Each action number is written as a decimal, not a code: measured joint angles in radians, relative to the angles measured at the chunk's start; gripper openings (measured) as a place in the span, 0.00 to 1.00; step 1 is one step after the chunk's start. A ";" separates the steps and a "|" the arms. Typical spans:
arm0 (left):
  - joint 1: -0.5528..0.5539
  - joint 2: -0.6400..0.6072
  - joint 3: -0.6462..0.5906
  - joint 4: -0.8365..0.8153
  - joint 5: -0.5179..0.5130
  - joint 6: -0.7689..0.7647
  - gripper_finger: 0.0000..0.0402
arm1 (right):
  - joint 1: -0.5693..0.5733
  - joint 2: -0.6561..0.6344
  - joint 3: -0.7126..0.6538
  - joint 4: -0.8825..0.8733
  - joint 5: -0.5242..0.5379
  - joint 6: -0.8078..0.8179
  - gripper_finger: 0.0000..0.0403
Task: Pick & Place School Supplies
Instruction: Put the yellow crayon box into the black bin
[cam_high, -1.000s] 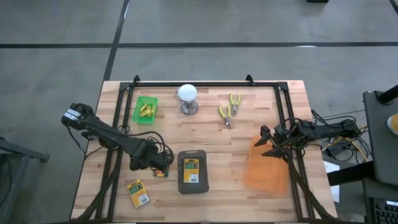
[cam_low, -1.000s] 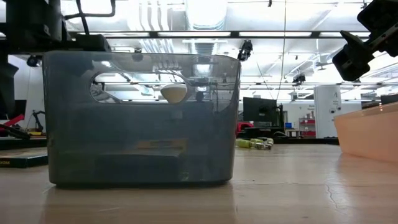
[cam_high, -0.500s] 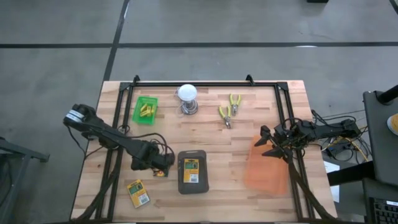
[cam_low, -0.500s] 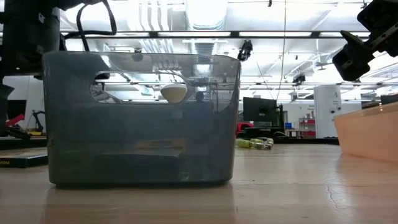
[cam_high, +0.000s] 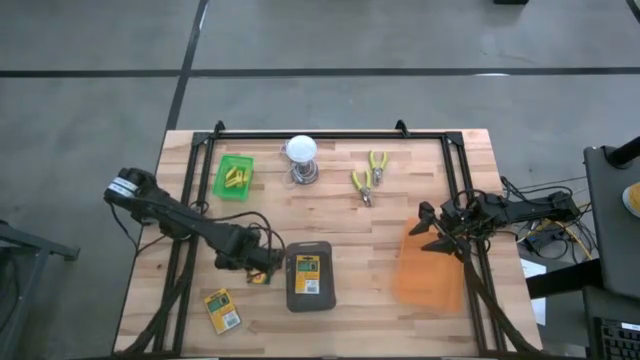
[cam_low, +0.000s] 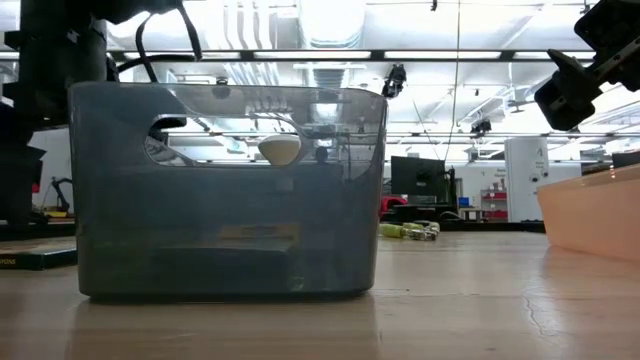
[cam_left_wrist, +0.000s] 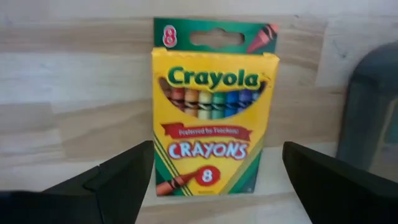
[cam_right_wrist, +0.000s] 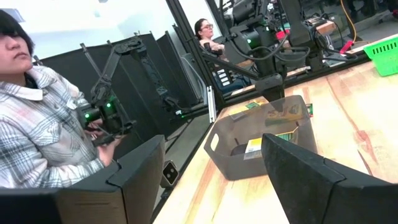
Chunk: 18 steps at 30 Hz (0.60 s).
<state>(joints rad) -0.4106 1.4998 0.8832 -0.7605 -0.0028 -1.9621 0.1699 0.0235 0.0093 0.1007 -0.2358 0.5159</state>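
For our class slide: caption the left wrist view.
Open left gripper poised over a crayon box lying on the table.

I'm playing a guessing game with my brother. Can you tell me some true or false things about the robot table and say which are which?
1. A crayon box lies inside the gray bin. True.
2. The left gripper is squeezing a crayon box. False: its fingers are spread open on either side of a crayon box on the table, not gripping it.
3. The orange bin is full of crayons. False: nothing shows inside it.
4. The green basket holds small yellow pieces. True.
5. The right gripper hangs open above the orange bin's edge. True.
6. The pliers are inside the gray bin. False: they lie on the bare table near the white bulb.
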 joint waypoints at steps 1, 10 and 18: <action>0.002 0.000 -0.003 0.000 -0.001 0.006 0.90 | 0.000 0.000 0.000 0.000 0.000 0.000 0.65; 0.005 0.000 -0.022 0.006 -0.003 0.019 0.90 | 0.000 0.000 0.000 0.000 0.000 0.000 0.66; 0.006 0.000 -0.022 0.032 -0.010 0.040 0.90 | 0.000 0.000 0.000 0.000 0.000 0.000 0.65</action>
<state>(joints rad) -0.4049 1.4998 0.8616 -0.7288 -0.0127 -1.9224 0.1700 0.0231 0.0093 0.1005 -0.2356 0.5159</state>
